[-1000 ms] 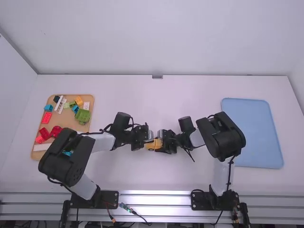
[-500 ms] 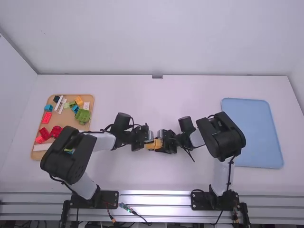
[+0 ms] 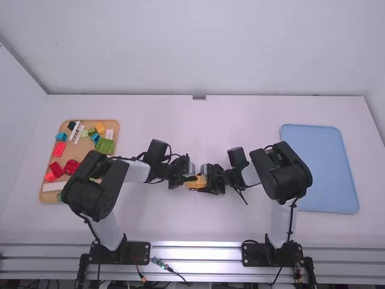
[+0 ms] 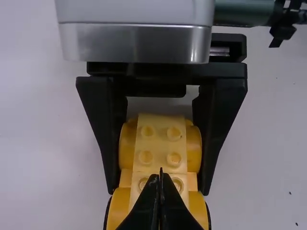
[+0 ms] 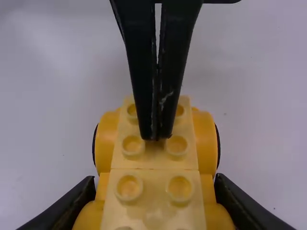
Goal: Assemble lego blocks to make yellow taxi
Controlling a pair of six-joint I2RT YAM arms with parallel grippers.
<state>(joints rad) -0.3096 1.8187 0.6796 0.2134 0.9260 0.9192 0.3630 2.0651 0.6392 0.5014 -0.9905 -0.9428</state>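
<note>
The yellow car body lies mid-table between the two grippers. My left gripper is at its left and my right gripper at its right. Pale yellow studded pieces run along the top, with rounded orange-yellow wheel parts on both sides. The left gripper is shut with nothing between its fingers, its tips over the studs. In the right wrist view, the right gripper is shut on the sides of the car body.
At the left, a tan tray holds several loose blocks, among them a green block, red blocks and an orange-yellow block. A blue tray lies at the right, beyond the right arm.
The left arm's elbow has swung a little to the right, and its gripper has shifted slightly over the car. The right arm is nearly still, keeping its hold.
</note>
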